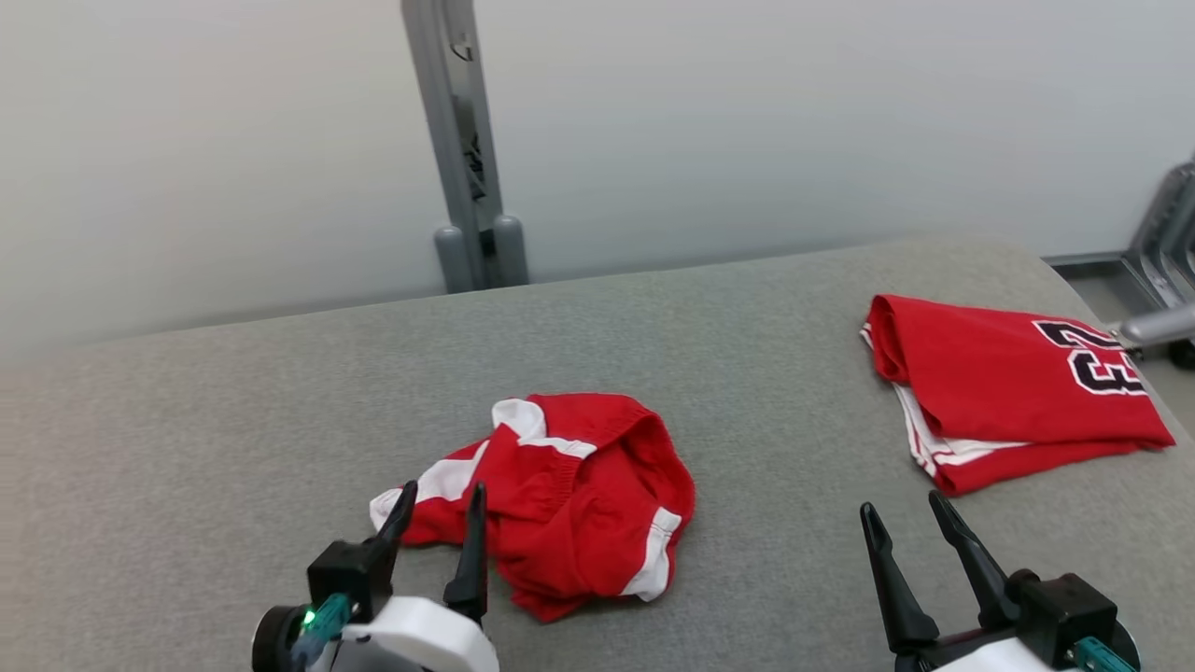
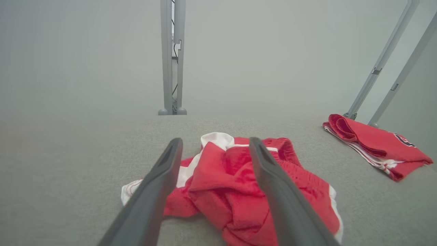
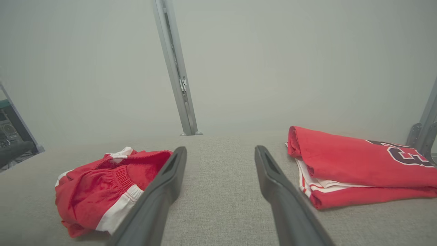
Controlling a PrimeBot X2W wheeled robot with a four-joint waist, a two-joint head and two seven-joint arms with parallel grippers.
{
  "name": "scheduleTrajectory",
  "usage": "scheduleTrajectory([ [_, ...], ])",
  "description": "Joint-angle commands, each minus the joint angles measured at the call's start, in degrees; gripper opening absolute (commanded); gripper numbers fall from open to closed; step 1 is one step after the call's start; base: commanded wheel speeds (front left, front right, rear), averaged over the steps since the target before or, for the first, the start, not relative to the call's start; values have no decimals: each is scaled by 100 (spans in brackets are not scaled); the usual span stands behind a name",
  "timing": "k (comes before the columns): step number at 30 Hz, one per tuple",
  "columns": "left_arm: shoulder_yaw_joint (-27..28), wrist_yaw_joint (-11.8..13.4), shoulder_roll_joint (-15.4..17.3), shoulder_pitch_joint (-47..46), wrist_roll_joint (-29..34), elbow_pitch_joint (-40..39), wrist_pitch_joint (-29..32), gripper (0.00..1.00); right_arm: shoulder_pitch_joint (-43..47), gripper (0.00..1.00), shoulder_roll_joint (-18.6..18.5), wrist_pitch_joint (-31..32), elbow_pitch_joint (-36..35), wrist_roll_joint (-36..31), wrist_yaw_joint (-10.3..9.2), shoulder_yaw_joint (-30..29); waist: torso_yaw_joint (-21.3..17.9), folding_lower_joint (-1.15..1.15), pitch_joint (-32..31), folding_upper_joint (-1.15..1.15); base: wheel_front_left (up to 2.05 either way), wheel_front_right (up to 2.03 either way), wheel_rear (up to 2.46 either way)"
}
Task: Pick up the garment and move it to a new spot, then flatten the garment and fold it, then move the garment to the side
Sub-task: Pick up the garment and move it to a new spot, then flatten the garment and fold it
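left gripper (image 1: 444, 487) at near left, jaws spread, empty, tips by near-left edge of crumpled red-and-white shorts (image 1: 579, 504) at mid worktop (image 1: 187, 448), right gripper (image 1: 902, 504) near right, jaws spread, empty, folded red jersey (image 1: 990, 392) far right, grey post (image 1: 462, 140) behind

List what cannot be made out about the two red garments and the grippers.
- Head view: the crumpled garment has its near-left edge behind the fingers of the left gripper; folds hide its full shape.
- Right wrist view: the number on the folded jersey runs off the right edge; in the left wrist view it is too small to read.
- Head view: the right gripper has its base cut by the bottom edge.
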Motion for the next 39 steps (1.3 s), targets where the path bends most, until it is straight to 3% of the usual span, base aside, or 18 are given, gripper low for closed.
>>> scheduleTrajectory([
  [1, 149, 45, 42, 235, 140, -239, -15, 100, 97, 100, -26, 2, 6, 35, -2, -23, 236, 0, -149, 0, 0, 0, 0],
  [12, 1014, 173, 45, 1326, 1012, -1413, -14, 100, 422, 100, -10, 2, 102, 56, -2, -152, 724, 0, -512, 0, 0, 0, 0],
  [18, 1256, 86, 13, 1677, 1282, -1753, -14, 100, 595, 100, -4, 2, 66, 62, -2, -258, 839, 0, -631, 0, 0, 0, 0],
  [31, 1400, -206, -24, 1946, 1560, -1669, -14, 100, 781, 100, -1, 2, 225, 98, -2, -288, 884, 0, -693, 0, 0, 0, 0],
  [39, 1334, -175, -33, 1931, 1592, -1636, -14, 100, 780, 100, 0, 2, 189, 131, -2, -288, 831, 0, -710, 0, 0, 0, 0],
])
